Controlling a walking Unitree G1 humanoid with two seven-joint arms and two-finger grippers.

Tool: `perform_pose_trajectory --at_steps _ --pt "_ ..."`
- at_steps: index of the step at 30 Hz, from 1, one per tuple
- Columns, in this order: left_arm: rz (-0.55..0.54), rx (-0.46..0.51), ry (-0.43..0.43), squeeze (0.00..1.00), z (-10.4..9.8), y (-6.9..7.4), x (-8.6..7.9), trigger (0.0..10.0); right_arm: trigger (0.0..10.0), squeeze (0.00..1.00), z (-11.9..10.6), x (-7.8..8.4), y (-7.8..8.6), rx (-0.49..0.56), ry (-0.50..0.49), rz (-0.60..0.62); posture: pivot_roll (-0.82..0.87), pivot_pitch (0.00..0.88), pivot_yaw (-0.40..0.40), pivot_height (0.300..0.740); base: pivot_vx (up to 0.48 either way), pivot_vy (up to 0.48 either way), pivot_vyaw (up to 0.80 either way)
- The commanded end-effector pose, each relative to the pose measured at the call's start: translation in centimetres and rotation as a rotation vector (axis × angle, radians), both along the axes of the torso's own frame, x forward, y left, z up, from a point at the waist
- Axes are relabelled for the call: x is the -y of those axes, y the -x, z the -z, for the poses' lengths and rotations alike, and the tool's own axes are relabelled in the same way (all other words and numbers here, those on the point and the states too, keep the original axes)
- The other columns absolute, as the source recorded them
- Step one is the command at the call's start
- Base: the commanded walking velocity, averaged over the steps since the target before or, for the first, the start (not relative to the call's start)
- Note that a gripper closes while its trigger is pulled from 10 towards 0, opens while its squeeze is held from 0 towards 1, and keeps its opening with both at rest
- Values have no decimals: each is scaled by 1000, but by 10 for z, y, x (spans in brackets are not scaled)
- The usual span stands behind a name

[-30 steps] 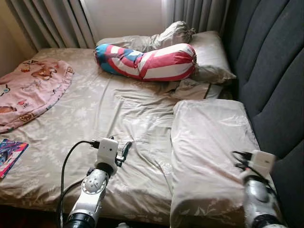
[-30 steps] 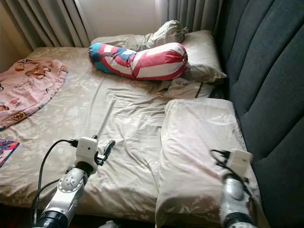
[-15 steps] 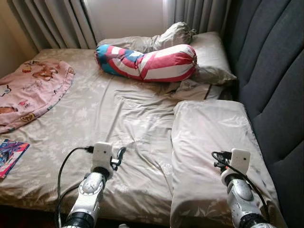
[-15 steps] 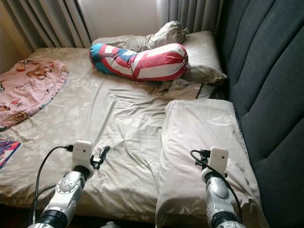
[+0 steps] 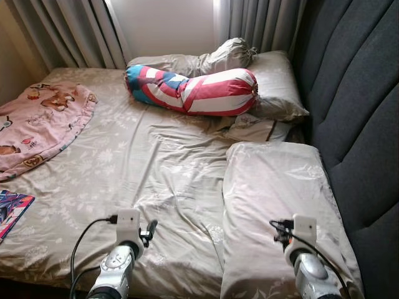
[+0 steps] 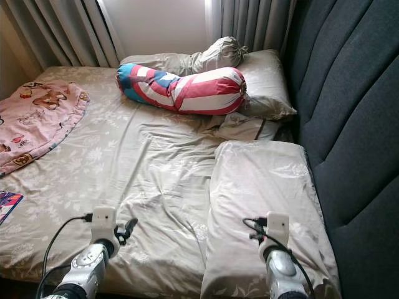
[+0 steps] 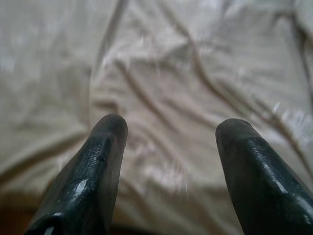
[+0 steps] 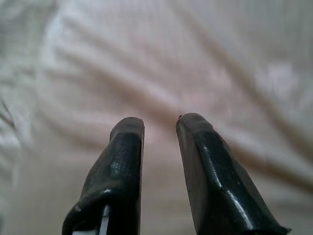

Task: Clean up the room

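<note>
Beige, rumpled sheet [image 5: 156, 156] covers the bed [image 5: 75, 249], and most of the tidying looks undone, as far as I can judge. A striped bolster [image 5: 193, 90] lies askew across the far end, resting against a pillow [image 5: 277, 84] at the headboard [image 5: 355, 106], with a bunched cloth [image 5: 227, 55] behind it and a smaller crumpled piece [image 5: 255, 128] just beside the pillow. A pink blanket [image 5: 40, 124] sits in a loose heap at the left edge, and a book [image 5: 12, 208] lies on the bed near that edge, closer to the robot. A second pillow [image 5: 274, 199] lies flat along the headboard side; it seems reasonably placed already, though I cannot say it is finished. The left gripper [image 7: 168, 129] hovers over the wrinkled sheet with its fingers spread wide and nothing between them. The right gripper [image 8: 159, 125] points down at the near pillow, fingers nearly together with a narrow gap, holding nothing. Left to do, by my reading: smooth the sheet, straighten the bolster and pillows, fold the blanket and clear the book.
</note>
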State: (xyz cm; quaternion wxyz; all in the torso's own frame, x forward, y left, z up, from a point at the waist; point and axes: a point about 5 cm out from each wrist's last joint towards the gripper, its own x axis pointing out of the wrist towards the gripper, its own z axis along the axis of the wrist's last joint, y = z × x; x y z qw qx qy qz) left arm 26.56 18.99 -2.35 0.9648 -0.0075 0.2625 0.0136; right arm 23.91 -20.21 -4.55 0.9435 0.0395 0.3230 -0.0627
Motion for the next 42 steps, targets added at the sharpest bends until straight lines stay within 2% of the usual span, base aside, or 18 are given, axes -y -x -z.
perform_pose_trajectory --at_steps 1,6,8,11,14,23,30,42 --pt "-47 -99 9 0 15 15 -2 10000 10000 0 9 -3 11 -56 4 -20 -99 0 -5 740 0 0 0" --pt "-119 -162 44 0 23 25 -6 10000 10000 0 10 -7 14 -48 -14 -20 -102 0 -8 740 0 0 0" --pt "-101 -177 38 0 25 27 -5 10000 10000 0 10 -14 13 -32 -6 -69 -106 0 -4 740 0 0 0" --pt "-55 -185 0 0 26 28 -2 10000 10000 0 10 -18 12 -32 -7 -78 -98 0 -3 740 0 0 0" --pt "-75 -199 10 0 29 31 -1 10000 10000 0 9 -21 10 -28 -14 -82 -102 0 -1 740 0 0 0" --pt "-28 -241 -21 0 33 37 0 10000 10000 0 10 -21 11 -37 -13 -77 -93 0 11 740 0 0 0" --pt "35 -277 -67 0 39 44 5 10000 10000 0 12 -22 14 -50 -11 -82 -96 0 19 740 0 388 0" --pt "19 -292 -80 0 41 48 0 10000 10000 0 14 -25 17 -62 -11 -92 -93 0 15 740 0 398 0"
